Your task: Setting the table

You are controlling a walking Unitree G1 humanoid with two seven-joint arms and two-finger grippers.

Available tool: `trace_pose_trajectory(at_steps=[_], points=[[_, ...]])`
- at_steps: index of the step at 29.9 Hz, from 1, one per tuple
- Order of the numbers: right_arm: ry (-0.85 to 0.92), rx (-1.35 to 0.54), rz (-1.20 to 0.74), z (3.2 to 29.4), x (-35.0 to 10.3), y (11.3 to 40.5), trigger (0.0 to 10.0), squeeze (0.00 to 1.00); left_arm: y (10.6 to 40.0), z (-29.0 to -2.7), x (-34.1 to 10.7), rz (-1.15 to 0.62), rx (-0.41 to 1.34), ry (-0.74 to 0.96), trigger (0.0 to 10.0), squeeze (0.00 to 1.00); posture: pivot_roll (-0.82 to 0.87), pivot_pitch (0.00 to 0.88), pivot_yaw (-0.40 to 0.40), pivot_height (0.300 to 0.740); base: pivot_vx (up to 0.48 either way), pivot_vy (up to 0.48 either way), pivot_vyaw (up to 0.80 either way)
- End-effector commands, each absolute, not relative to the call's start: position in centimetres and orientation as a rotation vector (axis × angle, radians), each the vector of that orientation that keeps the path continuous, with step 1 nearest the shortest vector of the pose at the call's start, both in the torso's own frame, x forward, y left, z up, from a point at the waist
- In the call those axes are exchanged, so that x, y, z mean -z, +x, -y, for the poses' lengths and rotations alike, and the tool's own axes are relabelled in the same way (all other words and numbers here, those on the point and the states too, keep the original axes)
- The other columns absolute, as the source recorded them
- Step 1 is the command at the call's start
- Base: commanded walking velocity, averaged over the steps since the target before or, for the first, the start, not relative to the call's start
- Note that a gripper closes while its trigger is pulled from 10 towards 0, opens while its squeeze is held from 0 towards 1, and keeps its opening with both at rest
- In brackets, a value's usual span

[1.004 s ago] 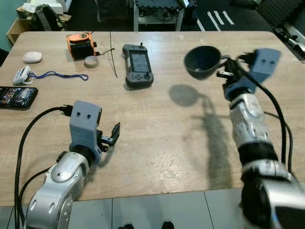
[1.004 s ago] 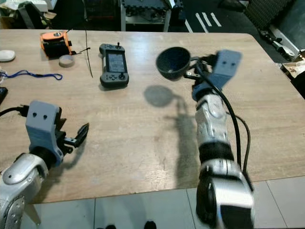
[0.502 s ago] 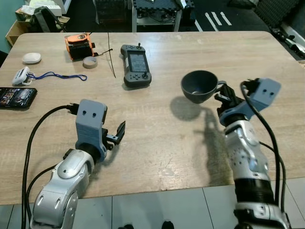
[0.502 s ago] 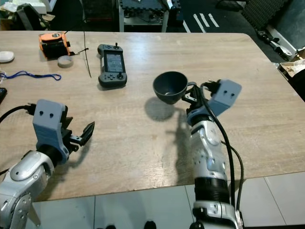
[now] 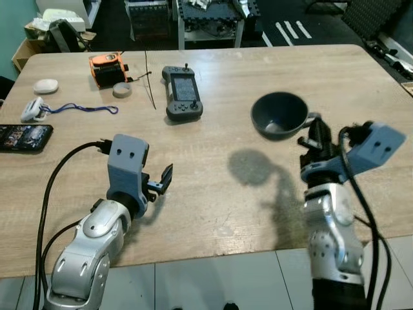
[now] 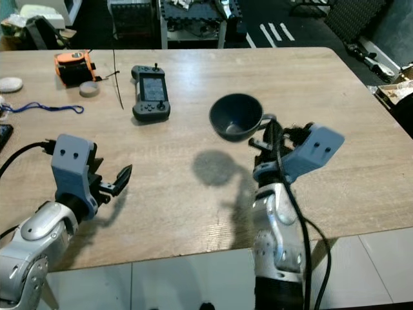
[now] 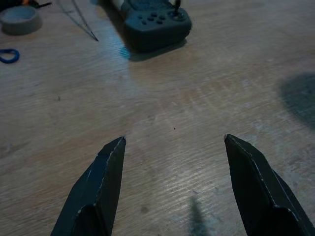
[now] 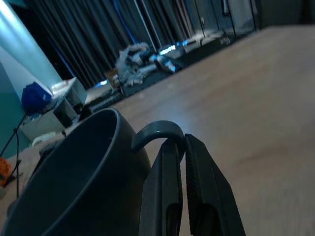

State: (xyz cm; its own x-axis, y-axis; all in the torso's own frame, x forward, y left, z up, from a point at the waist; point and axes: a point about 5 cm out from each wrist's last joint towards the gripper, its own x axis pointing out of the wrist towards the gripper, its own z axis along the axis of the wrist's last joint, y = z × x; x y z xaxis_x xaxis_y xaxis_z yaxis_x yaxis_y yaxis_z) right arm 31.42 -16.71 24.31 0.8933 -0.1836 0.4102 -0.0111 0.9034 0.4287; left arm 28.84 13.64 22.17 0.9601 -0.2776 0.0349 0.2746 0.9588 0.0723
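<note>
A dark blue-grey cup (image 5: 279,113) hangs upright above the right half of the wooden table (image 5: 213,213), throwing a shadow on the wood in front of it. My right gripper (image 5: 315,134) is shut on the cup's handle (image 8: 157,132), with only one finger through the loop. The cup's bowl (image 8: 74,182) sits just beyond the fingers. My left gripper (image 5: 161,181) hovers low over the front left of the table, open, with only bare wood between its fingertips (image 7: 114,147).
A grey game controller (image 5: 182,101) lies at the back middle. An orange device (image 5: 106,66), a grey cap (image 5: 120,89), a white puck (image 5: 45,85), a blue lanyard (image 5: 71,108) and a phone (image 5: 24,137) are at the back left. Floor tiles (image 5: 213,284) begin past the near edge.
My right arm has drawn back toward the near edge with the cup, which went from tilted to upright. The left gripper has stayed about where it was.
</note>
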Motion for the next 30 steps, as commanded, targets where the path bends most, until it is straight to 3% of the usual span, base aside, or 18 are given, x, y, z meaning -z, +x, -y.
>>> trace_pose_trajectory(at_steps=[1,10,17,30], points=[[0.484,0.079,0.432,16.3,-24.0,30.8,10.0,0.0,28.8,-13.5,-21.5,0.018,0.296,0.072,10.0,0.0,0.14,0.194,0.085,0.74,0.0,0.0,0.0],[0.528,0.046,0.311,16.2,-22.2,30.2,10.0,0.0,29.0,-13.1,-21.2,0.022,0.314,0.069,10.0,0.0,0.11,0.172,0.077,0.74,0.0,0.0,0.0],[0.515,0.058,0.327,16.8,-22.5,30.6,10.0,0.0,29.3,-13.0,-21.0,0.025,0.305,0.06,10.0,0.0,0.1,0.152,0.074,0.74,0.0,0.0,0.0],[0.431,0.002,0.341,15.1,-22.6,31.2,10.0,0.0,30.0,-14.2,-21.0,0.054,0.233,0.062,10.0,0.0,0.09,0.109,0.078,0.74,0.0,0.0,0.0]])
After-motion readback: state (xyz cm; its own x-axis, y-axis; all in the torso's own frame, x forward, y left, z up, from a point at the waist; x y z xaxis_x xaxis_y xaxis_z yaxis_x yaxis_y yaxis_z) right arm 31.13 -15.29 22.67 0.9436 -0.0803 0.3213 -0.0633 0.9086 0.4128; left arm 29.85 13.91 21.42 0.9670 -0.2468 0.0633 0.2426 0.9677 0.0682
